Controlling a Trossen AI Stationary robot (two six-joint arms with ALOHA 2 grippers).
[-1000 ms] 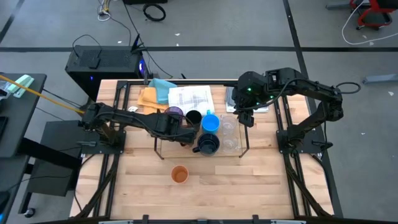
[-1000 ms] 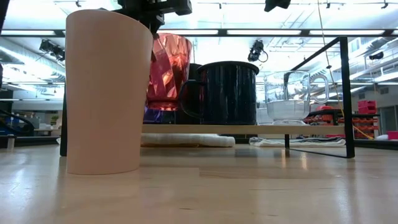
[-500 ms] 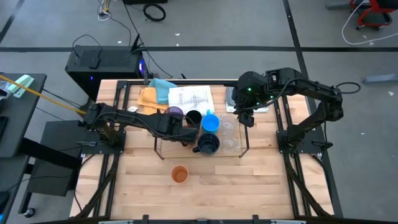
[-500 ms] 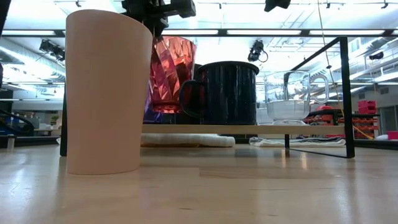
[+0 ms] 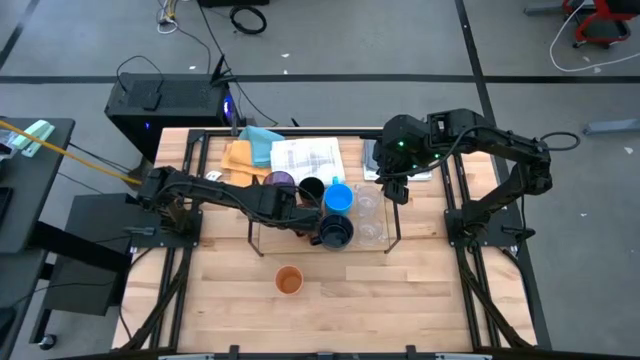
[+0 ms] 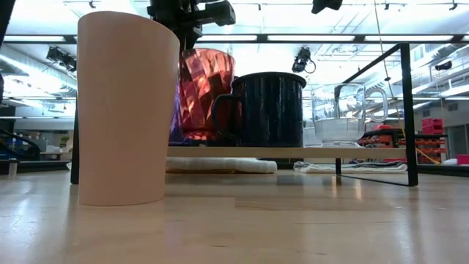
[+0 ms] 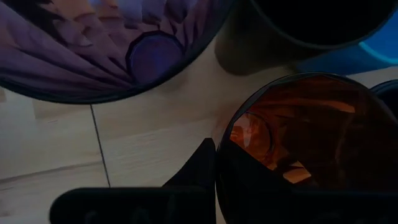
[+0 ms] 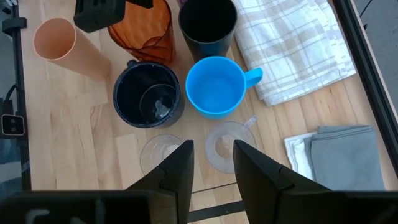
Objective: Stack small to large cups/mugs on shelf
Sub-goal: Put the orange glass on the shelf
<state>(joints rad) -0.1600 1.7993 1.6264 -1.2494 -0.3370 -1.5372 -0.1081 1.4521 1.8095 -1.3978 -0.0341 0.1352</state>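
My left gripper (image 5: 298,214) is shut on an orange faceted cup (image 6: 205,94) over the near left part of the shelf (image 6: 405,110), beside the dark navy mug (image 6: 267,110). The purple cup (image 7: 106,43), the black cup (image 8: 207,22), the bright blue mug (image 8: 217,87) and two clear glasses (image 8: 229,140) stand on the shelf. A pale orange cup (image 6: 128,110) stands upright on the table in front of the shelf. My right gripper (image 8: 211,165) is open and empty above the shelf's right end. My left gripper holds the orange faceted cup by its rim (image 7: 227,140), on the side away from the navy mug. One finger (image 7: 200,168) is outside the wall; the other seems to be inside. The fingers come from above, pointing down. The cup hangs nearly upright, its base close to the shelf board.
A checked towel (image 8: 292,43), a folded grey cloth (image 8: 339,149) and orange and teal cloths (image 5: 250,150) lie behind the shelf. Bare table lies in front of the shelf, around the pale orange cup (image 5: 289,280).
My left gripper has gone down and a little toward the navy mug with the orange faceted cup. The cup has sunk toward the shelf board and now stands closer to the mug.
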